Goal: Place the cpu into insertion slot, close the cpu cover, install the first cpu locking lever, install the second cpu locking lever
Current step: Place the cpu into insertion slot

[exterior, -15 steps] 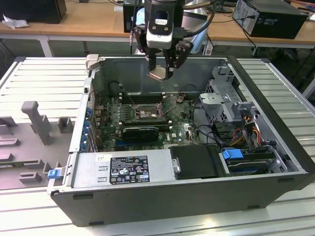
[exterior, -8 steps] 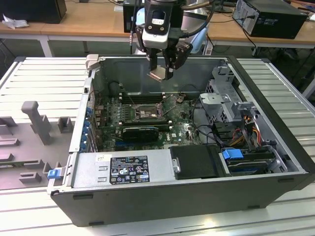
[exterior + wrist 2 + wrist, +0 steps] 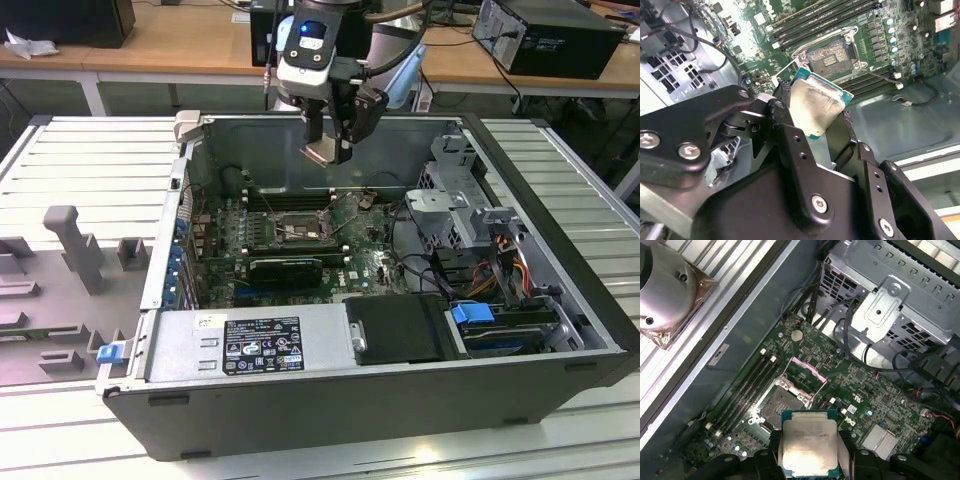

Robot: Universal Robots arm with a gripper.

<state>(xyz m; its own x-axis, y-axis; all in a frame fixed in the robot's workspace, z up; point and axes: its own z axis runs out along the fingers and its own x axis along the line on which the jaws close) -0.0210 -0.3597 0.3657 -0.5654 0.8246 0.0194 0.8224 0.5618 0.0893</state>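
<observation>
Here, pinched between the two black jaws of the gripper (image 3: pixel 328 148): the cpu (image 3: pixel 817 102), pale face outward, green edge showing, tilted. Held well above the insertion slot (image 3: pixel 781 402), not touching it. Below the jaws, that slot lying open and bare, with the cpu cover (image 3: pixel 809 372) swung up just beside it. All around, green motherboard (image 3: pixel 365 265) inside an open grey computer case (image 3: pixel 400 400).

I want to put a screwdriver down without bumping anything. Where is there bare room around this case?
Bare slatted table lies at the exterior view's left beyond the grey fixtures, beside the case at the exterior view's right, and along its near wall. Inside is crowded: motherboard, cables, drive cage, with the gripper holding the cpu overhead.
</observation>
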